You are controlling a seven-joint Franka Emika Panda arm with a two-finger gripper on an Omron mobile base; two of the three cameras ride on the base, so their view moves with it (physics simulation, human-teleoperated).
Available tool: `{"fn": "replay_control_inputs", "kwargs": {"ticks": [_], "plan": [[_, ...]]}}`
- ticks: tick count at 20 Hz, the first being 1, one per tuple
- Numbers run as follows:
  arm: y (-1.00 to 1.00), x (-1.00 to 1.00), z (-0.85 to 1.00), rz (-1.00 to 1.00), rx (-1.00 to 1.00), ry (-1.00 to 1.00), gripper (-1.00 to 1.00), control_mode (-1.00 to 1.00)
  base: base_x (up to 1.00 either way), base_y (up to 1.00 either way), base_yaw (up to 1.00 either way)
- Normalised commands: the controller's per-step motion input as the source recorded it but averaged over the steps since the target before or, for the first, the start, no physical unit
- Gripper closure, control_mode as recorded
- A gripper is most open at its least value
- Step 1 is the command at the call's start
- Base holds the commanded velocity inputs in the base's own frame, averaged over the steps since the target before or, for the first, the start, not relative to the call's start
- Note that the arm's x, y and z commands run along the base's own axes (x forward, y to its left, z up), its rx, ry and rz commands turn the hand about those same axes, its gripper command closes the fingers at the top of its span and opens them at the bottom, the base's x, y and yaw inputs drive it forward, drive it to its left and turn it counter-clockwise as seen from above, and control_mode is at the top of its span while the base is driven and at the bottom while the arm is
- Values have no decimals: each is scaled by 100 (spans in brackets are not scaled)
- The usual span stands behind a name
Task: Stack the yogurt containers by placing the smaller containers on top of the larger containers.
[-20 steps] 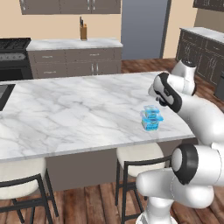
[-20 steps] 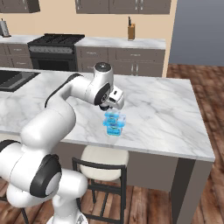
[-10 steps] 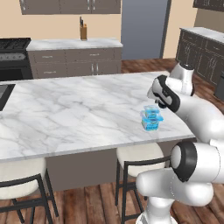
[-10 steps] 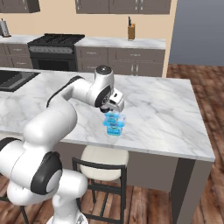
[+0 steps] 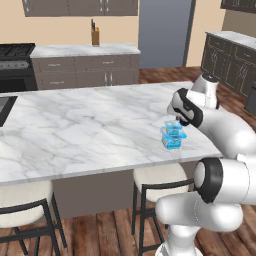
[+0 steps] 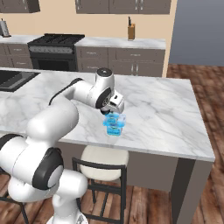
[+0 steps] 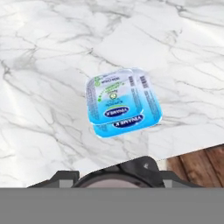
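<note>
The larger container, a squarish translucent light-blue tub (image 7: pixel 122 103) with a pale printed lid, stands on the marble island (image 5: pixel 90 130) close to its near edge. It also appears in both base views (image 5: pixel 173 136) (image 6: pixel 114 126). My gripper (image 6: pixel 112 112) hangs directly over the tub, a short way above its lid (image 5: pixel 176 121). In the hand view the smaller container, a squarish light-blue pot (image 7: pixel 114 171) with a printed lid, sits clear of the fingers of my gripper (image 7: pixel 117 181), which is open and empty. The pot rests on the tub's lid.
The island's near edge (image 7: pixel 188 151) runs just beside the tub, with wood floor beyond. Stools (image 6: pixel 103 159) (image 5: pixel 155 175) stand under that edge. A sink (image 6: pixel 13 78) is set in the island's far left. Stove (image 6: pixel 54 52) and knife block (image 6: pixel 130 30) line the back counter.
</note>
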Motion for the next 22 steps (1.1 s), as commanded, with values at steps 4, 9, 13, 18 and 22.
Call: {"fn": "replay_control_inputs", "kwargs": {"ticks": [4,9,13,18,22], "plan": [[0,10,-3,0,0,7,100,-100,0,0,0],[0,6,0,0,0,6,100,-100,0,0,0],[0,8,0,0,0,1,100,-100,0,0,0],[0,14,-4,0,0,0,100,-100,0,0,0],[0,16,-10,0,0,0,100,-100,0,0,0]]}}
